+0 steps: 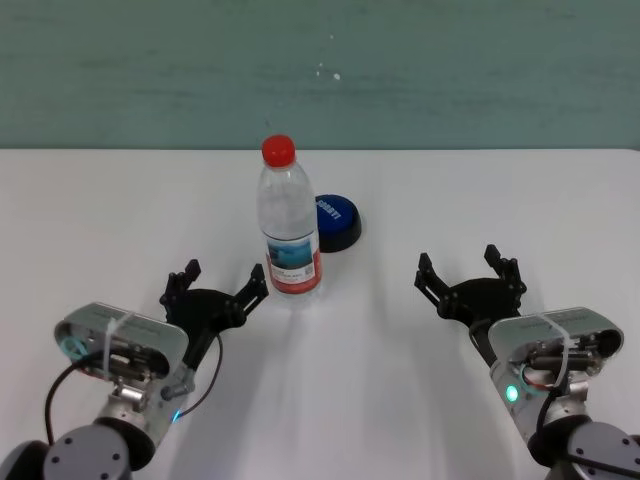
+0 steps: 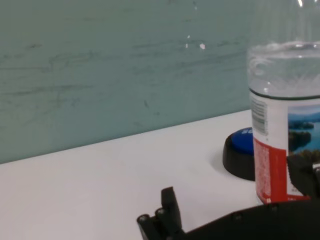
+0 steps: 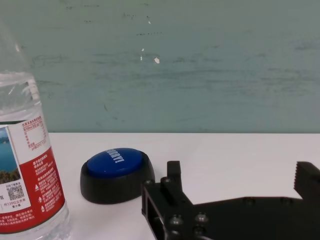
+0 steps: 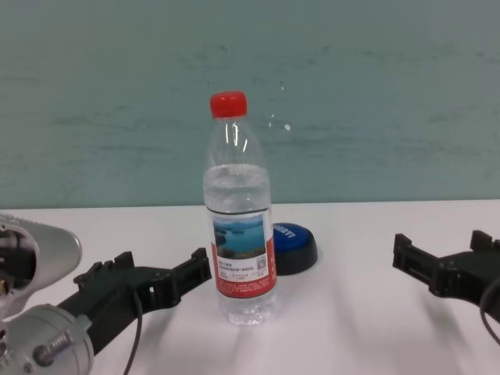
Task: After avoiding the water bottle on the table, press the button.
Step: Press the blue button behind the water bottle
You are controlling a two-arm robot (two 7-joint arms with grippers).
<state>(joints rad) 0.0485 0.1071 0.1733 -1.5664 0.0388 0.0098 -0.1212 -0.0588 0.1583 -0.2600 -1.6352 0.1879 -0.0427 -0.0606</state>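
Note:
The water bottle [image 1: 287, 225], clear with a red cap and a lake label, stands upright mid-table [image 1: 120, 210]. The blue-topped button [image 1: 337, 222] on its black base sits just behind and right of it, partly hidden by it. My left gripper [image 1: 220, 278] is open and empty, low over the table, its right fingertip close to the bottle's base. My right gripper [image 1: 463, 265] is open and empty, to the right of the bottle and button and nearer to me. The right wrist view shows the button [image 3: 116, 172] beside the bottle [image 3: 27, 165]. The left wrist view shows the bottle [image 2: 285, 125] in front of the button [image 2: 242, 155].
A teal wall [image 1: 450, 70] runs behind the table's far edge. The white tabletop stretches bare to the left and right of the bottle and button.

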